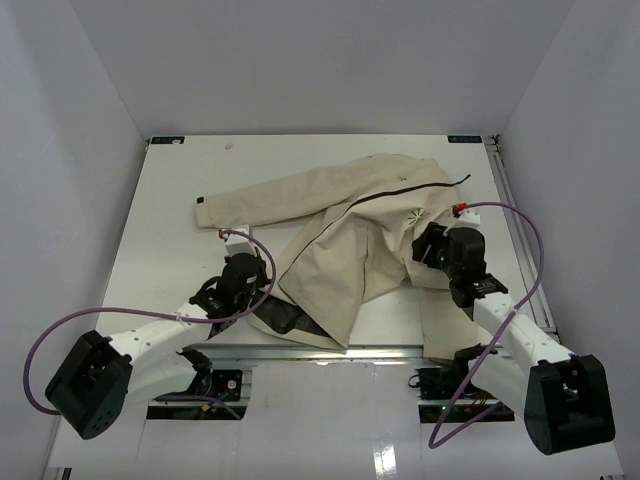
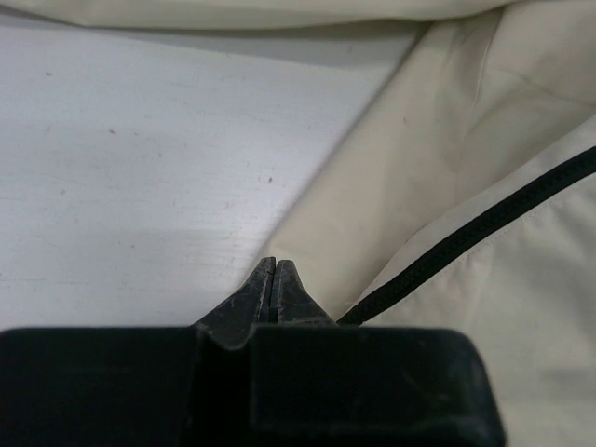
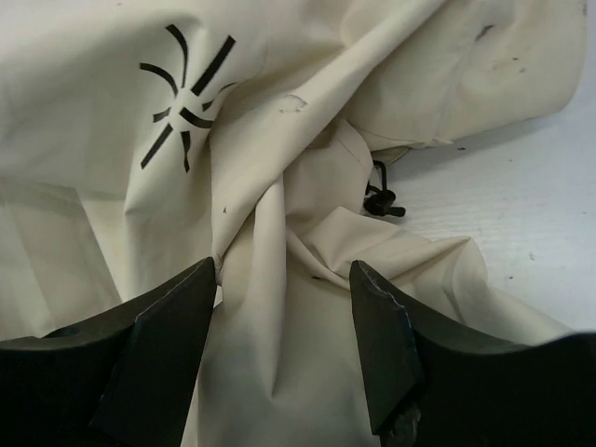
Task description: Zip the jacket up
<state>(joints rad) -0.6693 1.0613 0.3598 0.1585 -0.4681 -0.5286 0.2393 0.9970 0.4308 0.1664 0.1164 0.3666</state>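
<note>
Sitting at the lower left edge of the jacket (image 1: 370, 230), the left tool (image 2: 275, 277) is closed, tips pressed flat together, no fabric seen between them. Tips lie right at the cream edge, over bare bench (image 2: 140, 140). Dark zipper edge (image 2: 466, 233) runs diagonally just right of the tips.

Jacket lies crumpled and unzipped on the bench, mid to right. One sleeve (image 1: 260, 200) stretches left from the jacket body, cuff end flat on the bench. Black lining (image 1: 285, 318) shows at the jacket's near left corner, close to the bench's front edge. Starburst mark (image 3: 186, 102) sits on the right chest panel.

Right tool (image 3: 284, 317) is over the jacket's right side, just below the starburst. Jaws stand apart, open, straddling a raised cream fold (image 3: 270, 242), not pinching it. Small dark piece (image 3: 380, 198) lies at the jacket's right edge beside the fold; can't tell what it is.
</note>
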